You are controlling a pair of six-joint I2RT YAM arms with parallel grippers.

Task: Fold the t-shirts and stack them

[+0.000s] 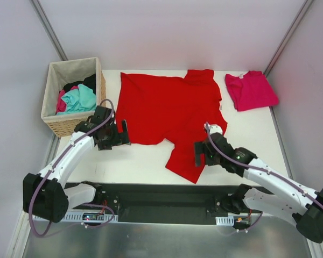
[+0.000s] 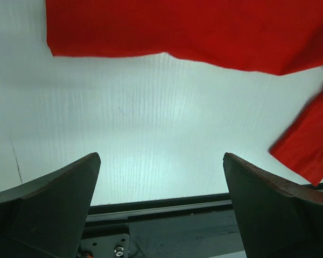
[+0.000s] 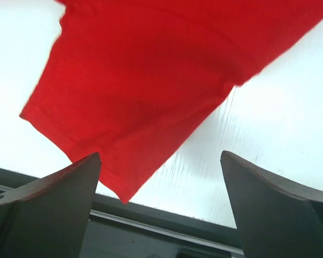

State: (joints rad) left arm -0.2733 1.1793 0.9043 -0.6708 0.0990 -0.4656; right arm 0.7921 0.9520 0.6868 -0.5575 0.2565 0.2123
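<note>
The bright red t-shirt lies spread out in the middle of the white table, one sleeve reaching toward the near edge. The magenta-pink t-shirt lies folded at the back right. My left gripper hovers open just off the red shirt's left hem; in the left wrist view the gripper holds nothing, with the red t-shirt ahead of it. My right gripper is open beside the near sleeve. In the right wrist view the gripper stands wide over the sleeve, gripping nothing.
A wicker basket at the back left holds teal, black and pink clothes. The table's near edge with a black rail runs just behind both grippers. Grey walls close in the sides.
</note>
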